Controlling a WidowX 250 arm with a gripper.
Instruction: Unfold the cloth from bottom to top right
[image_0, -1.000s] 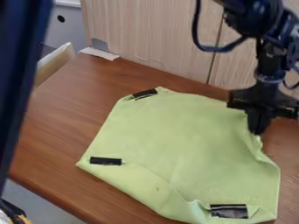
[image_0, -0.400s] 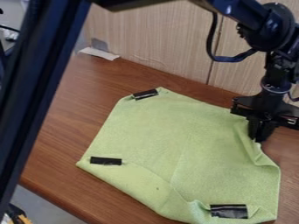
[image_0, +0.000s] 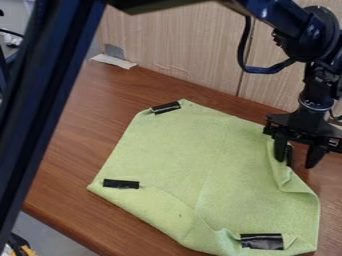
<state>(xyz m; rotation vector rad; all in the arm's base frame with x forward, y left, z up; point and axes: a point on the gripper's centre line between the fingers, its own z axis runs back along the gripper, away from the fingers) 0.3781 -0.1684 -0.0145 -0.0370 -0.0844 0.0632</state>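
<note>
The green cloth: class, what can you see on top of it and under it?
At least three black strips show on the cloth. It rests on the brown table; anything else beneath is covered.

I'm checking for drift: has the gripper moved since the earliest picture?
Yes: the gripper now sits slightly lower and farther right in the view, judged against the wood panel seam.

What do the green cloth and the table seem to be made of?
The cloth looks like a soft, matte woven or microfiber fabric, judging by its fine nap and rounded folds. The table shows reddish-brown grain and a slight sheen, so wood or a wood-look laminate; I can't tell which.
</note>
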